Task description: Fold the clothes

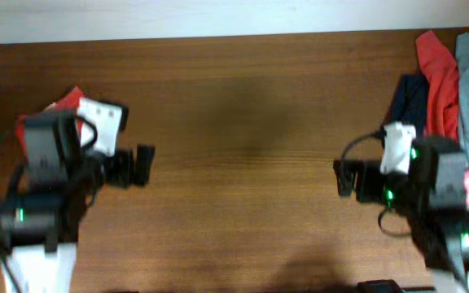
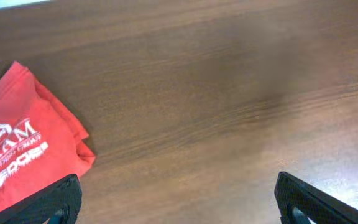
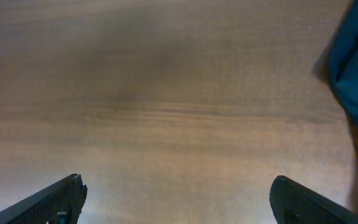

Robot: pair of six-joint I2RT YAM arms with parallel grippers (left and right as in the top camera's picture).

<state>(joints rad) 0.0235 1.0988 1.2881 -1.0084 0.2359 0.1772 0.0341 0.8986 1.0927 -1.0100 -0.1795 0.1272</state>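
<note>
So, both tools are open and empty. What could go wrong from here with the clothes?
1. The pile has navy, red and grey-blue pieces overlapping, so the right tool may lift more than one at once.
2. The folded red shirt lies close to the left tool; a careless move might drag it and spoil the fold.

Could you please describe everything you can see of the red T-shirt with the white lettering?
The red T-shirt is soft cloth, folded into a compact bundle, white printed logo and lettering facing up, edges rumpled. It lies on the wooden table at its left side; from overhead the left arm hides most of it. Only the table visibly touches it.
</note>
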